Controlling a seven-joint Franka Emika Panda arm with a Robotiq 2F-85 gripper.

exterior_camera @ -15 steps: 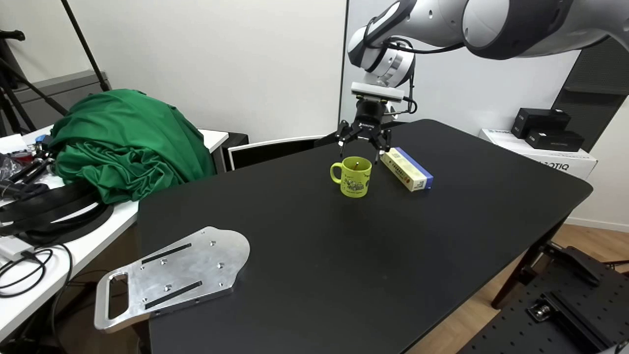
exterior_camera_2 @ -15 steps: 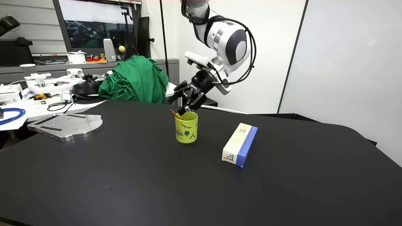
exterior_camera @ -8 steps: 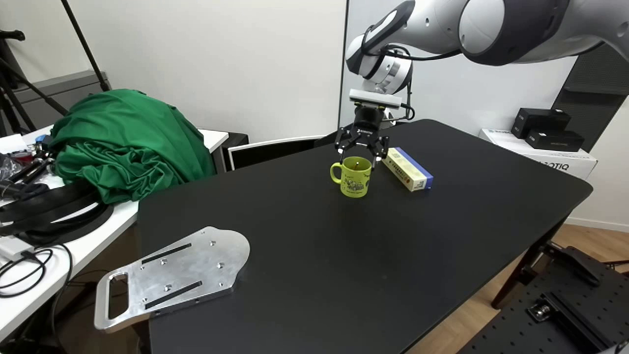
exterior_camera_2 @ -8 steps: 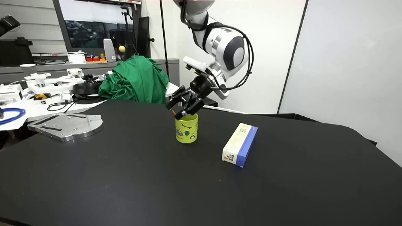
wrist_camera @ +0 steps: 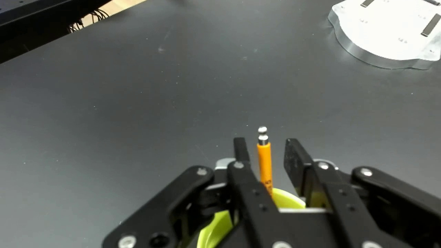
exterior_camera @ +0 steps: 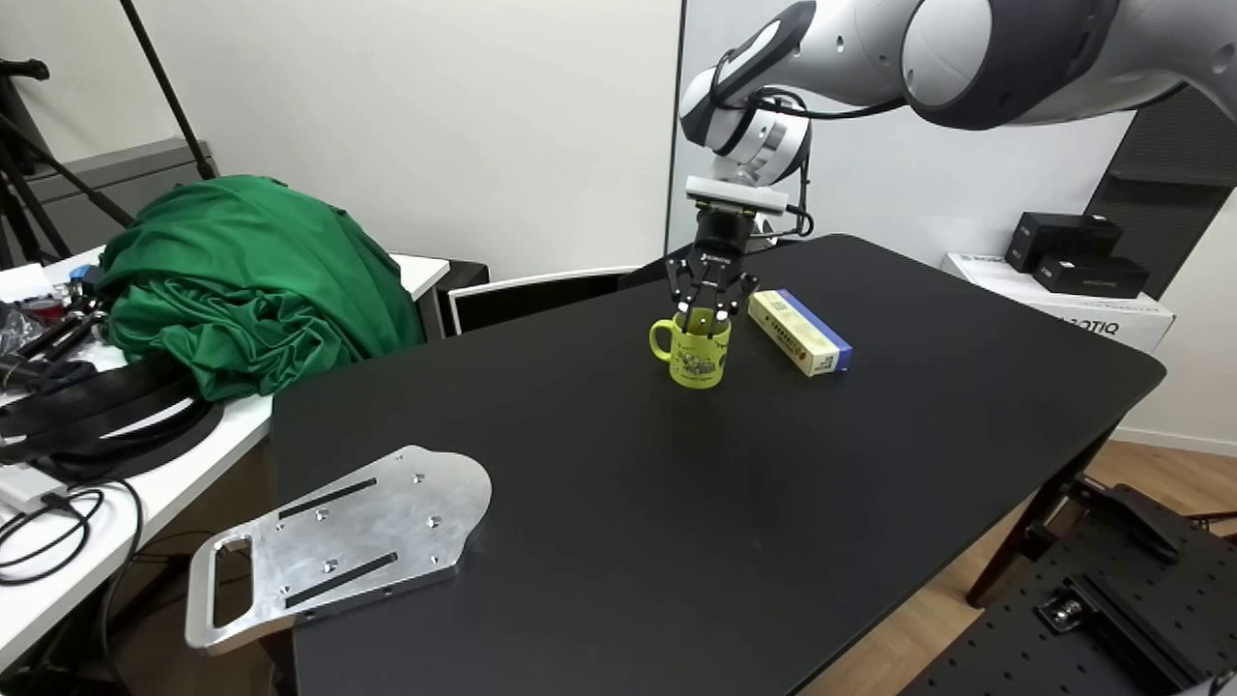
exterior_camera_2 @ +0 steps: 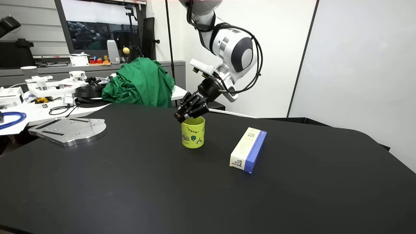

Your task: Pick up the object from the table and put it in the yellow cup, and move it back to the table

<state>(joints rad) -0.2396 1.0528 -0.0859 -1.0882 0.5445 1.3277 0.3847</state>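
In the wrist view the hand (wrist_camera: 265, 148) has its 2 fingers apart, with the orange stick (wrist_camera: 264, 160) between them, nearer the finger on the left; whether it touches there I cannot tell. Lower down it runs into the yellow cup (exterior_camera: 698, 367), which stands upright on the surface (exterior_camera: 599, 474). I judge the putting-in done; gripping the stick, lifting it out and laying it back on the surface are left.

In an exterior view, from the left: a green cloth (exterior_camera: 251, 280) heaped on a white desk (exterior_camera: 417, 273), a metal plate (exterior_camera: 387, 522) jutting past the surface's edge, the cup with its handle leftward and the hand reaching down at its mouth, then a pale yellow and blue box (exterior_camera: 794, 329), near but not touching. Farthest right, past the surface, 2 black boxes (exterior_camera: 1090, 275) rest on a white carton (exterior_camera: 1024, 290).
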